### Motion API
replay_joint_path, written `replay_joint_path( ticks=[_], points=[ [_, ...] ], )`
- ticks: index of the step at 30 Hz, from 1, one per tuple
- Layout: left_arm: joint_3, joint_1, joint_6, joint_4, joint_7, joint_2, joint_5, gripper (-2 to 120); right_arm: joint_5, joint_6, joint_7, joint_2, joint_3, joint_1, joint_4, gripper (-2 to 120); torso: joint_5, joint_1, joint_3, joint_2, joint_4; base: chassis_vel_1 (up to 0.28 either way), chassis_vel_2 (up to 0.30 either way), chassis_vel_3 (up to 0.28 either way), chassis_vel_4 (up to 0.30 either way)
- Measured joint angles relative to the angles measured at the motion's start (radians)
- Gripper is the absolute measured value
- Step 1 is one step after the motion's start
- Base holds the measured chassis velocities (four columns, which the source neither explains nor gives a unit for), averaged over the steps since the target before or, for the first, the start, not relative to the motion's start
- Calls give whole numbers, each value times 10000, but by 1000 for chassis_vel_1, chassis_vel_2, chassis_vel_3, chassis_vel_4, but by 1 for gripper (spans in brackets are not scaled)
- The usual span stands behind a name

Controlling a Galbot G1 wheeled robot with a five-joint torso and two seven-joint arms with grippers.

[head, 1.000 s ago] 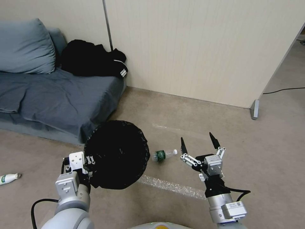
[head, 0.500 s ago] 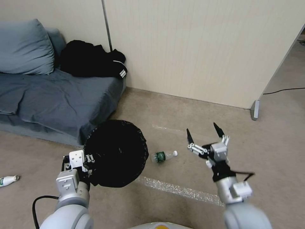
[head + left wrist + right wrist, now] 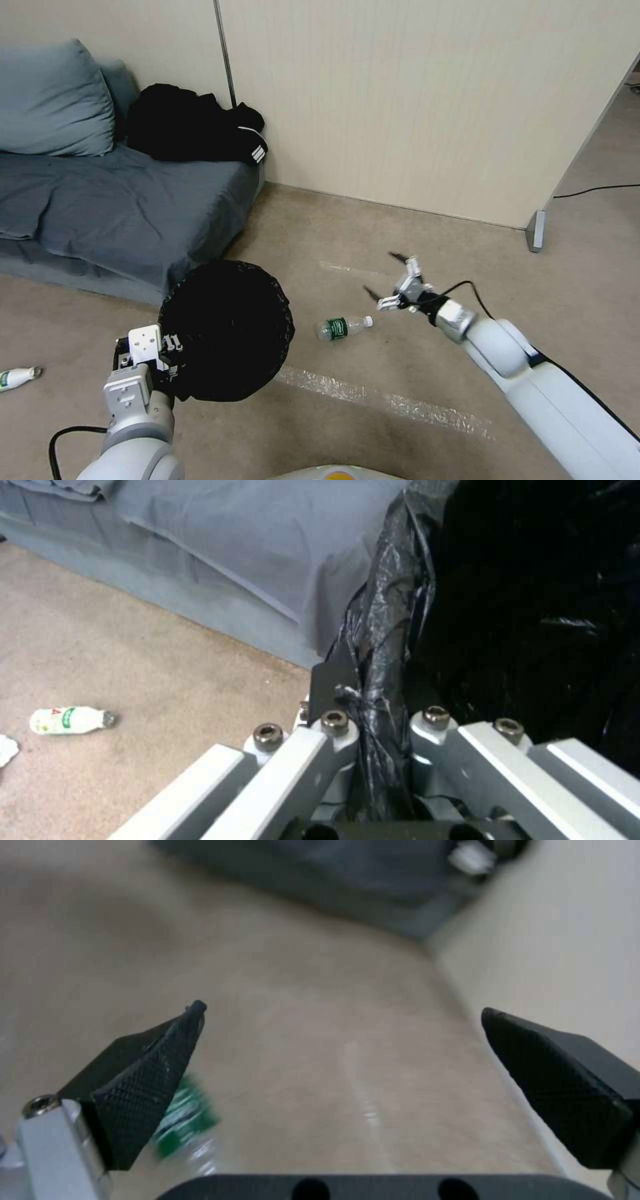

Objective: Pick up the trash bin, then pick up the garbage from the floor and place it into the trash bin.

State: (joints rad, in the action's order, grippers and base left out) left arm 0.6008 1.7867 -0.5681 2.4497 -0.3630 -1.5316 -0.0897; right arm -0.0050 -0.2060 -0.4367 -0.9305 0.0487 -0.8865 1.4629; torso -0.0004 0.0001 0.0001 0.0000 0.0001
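We saw a tan floor (image 3: pixel 347 233) with pale, shiny tape lines (image 3: pixel 373 399) on it. A cream wall (image 3: pixel 427 100) stood at the back. A grey sofa (image 3: pixel 113 207) sat on our left, with a blue pillow (image 3: pixel 53 100) and some black clothes (image 3: pixel 193 127) on it. A thin black cord (image 3: pixel 593 190) lay on the floor far to the right.

We held the bin (image 3: pixel 227 330) up off the floor in front of the sofa. Its black bag faced us, so the inside looked dark. Our left arm was bent up low on the left. The left gripper (image 3: pixel 163 353) was clamped on the rim. In the left wrist view the fingers (image 3: pixel 333 690) pinched the crinkly bag (image 3: pixel 390 630) at the edge.

Our right arm reached far out ahead, long and low over the floor. The right gripper (image 3: pixel 387 277) was spread wide with nothing in it. It hung just past a small bottle (image 3: pixel 343 327) and did not touch it. In the right wrist view the two black fingertips (image 3: pixel 150 1075) stood far apart, and the bottle's green label (image 3: pixel 190 1125) showed beside one of them.

The bottle lay on its side between the bin and the right gripper. Another little bottle (image 3: pixel 17 376) lay on the floor far to the left, near the sofa.
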Motion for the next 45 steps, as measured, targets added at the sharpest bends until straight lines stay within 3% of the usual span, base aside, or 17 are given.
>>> replay_joint_path(
  ticks=[7, 18, 24, 31, 45],
  points=[
    [-7, 23, 23, -31, -8, 1, 28, 1, -560, -607, -1050, -98, 1030, 605, -1015, 100, 5, 0, 0, 0, -2, 0, 0, 0, 0],
    [-200, 91, 42, -72, -22, 44, 107, 1, -771, -1267, -2365, -389, 1250, 814, -1926, 100, 4, -1, -1, 0, -3, 0, 0, 0, 0],
    [-230, 81, 42, -86, -28, 60, 108, 1, -929, -1570, -2512, -670, 1331, 1208, -2610, 100, 4, -1, -1, 0, -1, 0, 0, 0, 0],
    [-368, 87, 42, -133, -31, 23, 168, 1, -1599, -1952, -2703, -1859, 1238, 1943, -4304, 100, 3, -1, -1, 0, 1, 0, 0, 0, 0],
    [-561, 208, 135, -222, -32, -49, 401, 1, -2432, -2026, -2742, -3393, 1027, 2637, -6217, 100, 2, -1, -1, 0, -1, 0, 0, 0, 0]
  ],
)
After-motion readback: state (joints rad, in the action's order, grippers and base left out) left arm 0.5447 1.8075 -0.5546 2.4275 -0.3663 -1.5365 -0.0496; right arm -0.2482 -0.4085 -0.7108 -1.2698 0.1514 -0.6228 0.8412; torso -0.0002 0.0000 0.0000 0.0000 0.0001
